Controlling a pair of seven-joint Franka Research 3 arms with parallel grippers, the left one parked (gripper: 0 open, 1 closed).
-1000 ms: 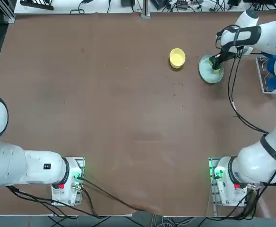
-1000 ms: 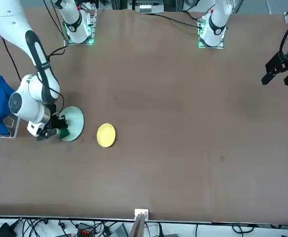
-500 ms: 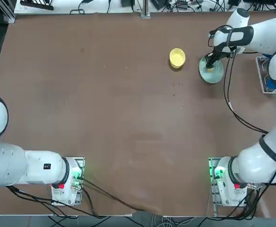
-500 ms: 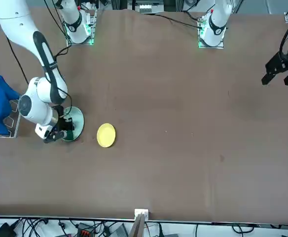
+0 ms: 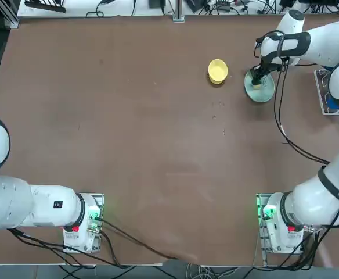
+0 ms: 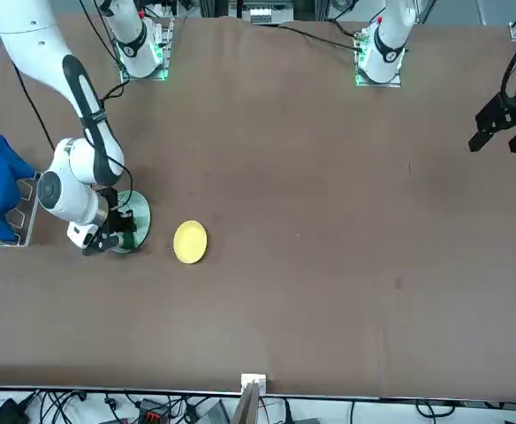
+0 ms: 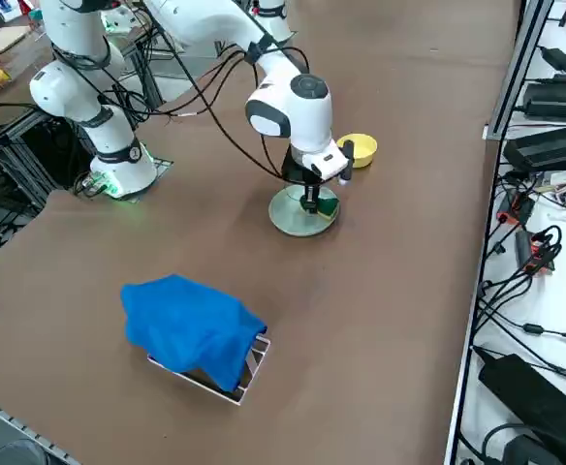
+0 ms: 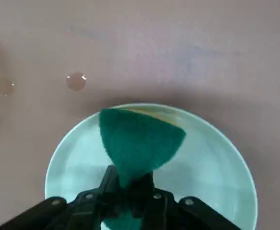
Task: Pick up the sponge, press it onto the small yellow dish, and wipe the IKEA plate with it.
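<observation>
While on plate (image 8: 216, 167), sponge (image 8: 140, 141), unlabelled

Rough green sponge (image 8: 139, 143) on the smooth, slightly glossy IKEA plate (image 8: 212, 177); matt brown table (image 5: 146, 145).

Even, bright overhead light across the brown table (image 5: 146, 133), no glare on it. Soft, short shadow hugging the IKEA plate (image 7: 293, 218). Up close at the wrist, the sponge (image 8: 140, 141) blurs slightly; table beyond the plate looks hazy, washed-out.
</observation>
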